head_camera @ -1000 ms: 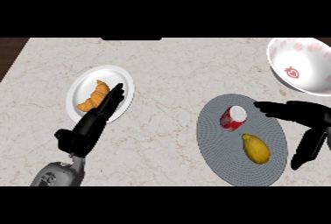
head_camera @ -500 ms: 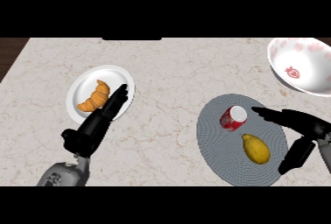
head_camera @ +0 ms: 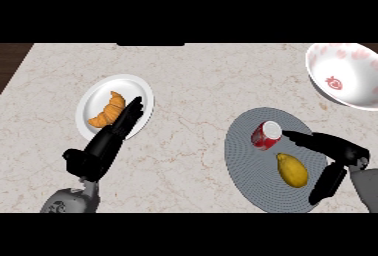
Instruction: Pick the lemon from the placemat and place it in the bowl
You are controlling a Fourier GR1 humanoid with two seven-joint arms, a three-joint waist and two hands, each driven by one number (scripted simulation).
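Yellow lemon (head_camera: 292, 170) lying ungrasped on grey placemat (head_camera: 247, 167)
Right hand (head_camera: 336, 160) is spreading around it; cup (head_camera: 266, 135) at eleven o'clock risks getting knocked.

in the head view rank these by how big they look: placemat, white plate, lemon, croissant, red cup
1. placemat, largest
2. white plate
3. croissant and lemon: these look about alike, so no ranking between them
4. red cup, slightly smaller, though it is seen from above so this is unsure
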